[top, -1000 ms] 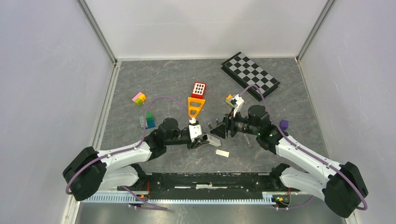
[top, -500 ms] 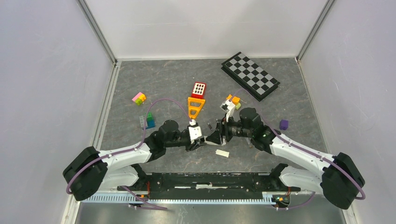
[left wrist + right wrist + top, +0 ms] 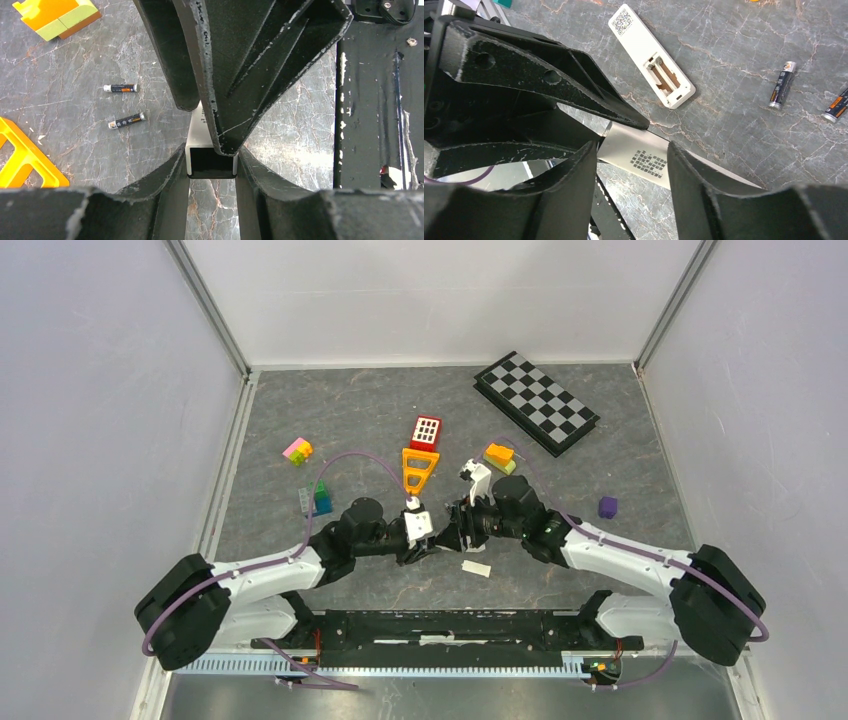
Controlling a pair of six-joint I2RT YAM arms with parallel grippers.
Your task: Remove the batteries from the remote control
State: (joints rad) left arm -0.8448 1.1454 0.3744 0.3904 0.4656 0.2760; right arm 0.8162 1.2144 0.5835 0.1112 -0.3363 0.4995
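Note:
My left gripper (image 3: 212, 156) is shut on a white remote (image 3: 200, 125), gripped by its sides well above the table; its near end is hollow and dark. My right gripper (image 3: 633, 150) has its fingers closing on the same remote (image 3: 644, 155), on the face with printed text. The two grippers meet at the table's middle front (image 3: 440, 535). Two batteries (image 3: 120, 88) (image 3: 127, 120) lie loose on the table beyond; both show in the right wrist view (image 3: 782, 85) (image 3: 838, 107). A second white remote piece (image 3: 651, 57) with a QR code lies flat, its battery bay open and empty.
A yellow triangle toy (image 3: 420, 468) and a red block (image 3: 426, 431) sit just behind the grippers. An orange-green block (image 3: 500, 456), a checkerboard (image 3: 536, 402) and a purple cube (image 3: 607, 506) are to the right. Coloured bricks (image 3: 320, 497) (image 3: 297, 450) are to the left. A black rail (image 3: 430, 625) runs along the near edge.
My right gripper has moved left and reached the remote held in my left gripper. The orange-green block behind it is now uncovered. The left arm has stayed put.

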